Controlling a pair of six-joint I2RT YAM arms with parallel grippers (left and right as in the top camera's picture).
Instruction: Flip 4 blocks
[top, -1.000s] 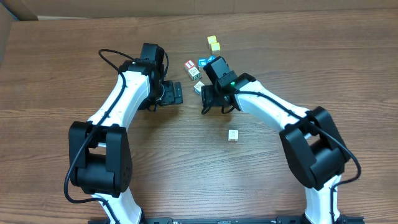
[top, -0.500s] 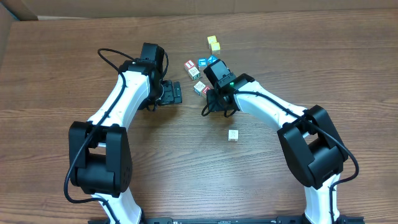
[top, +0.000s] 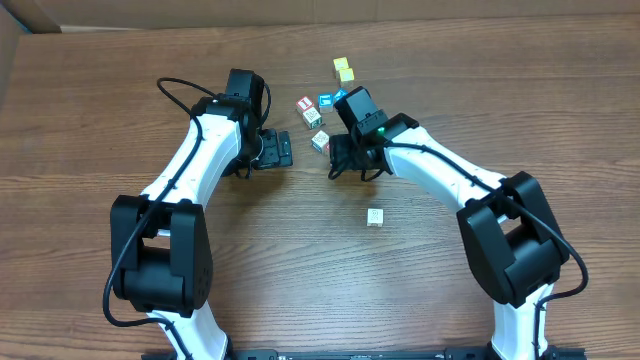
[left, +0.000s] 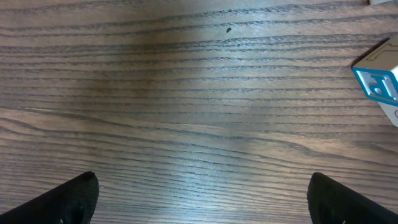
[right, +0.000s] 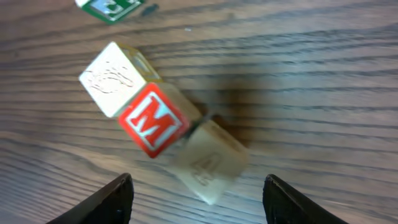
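**A:** Which block is in hand?

**B:** None. The blurred pale block is on the counter, touching the red M block and just ahead of the right pincer, which is released and grasping nothing.

**A:** How to flip it well?

**B:** I'd straddle that end cube alone, pinch opposite faces lightly, and roll it away from its neighbours. The left pincer is released too, over bare wood

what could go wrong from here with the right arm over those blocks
1. The red M block, the engraved pale block and the blurred pale block sit packed together, so closing the open right jaws may drag a neighbour along.
2. The blurred pale block looks unsettled and could land on the wrong face.
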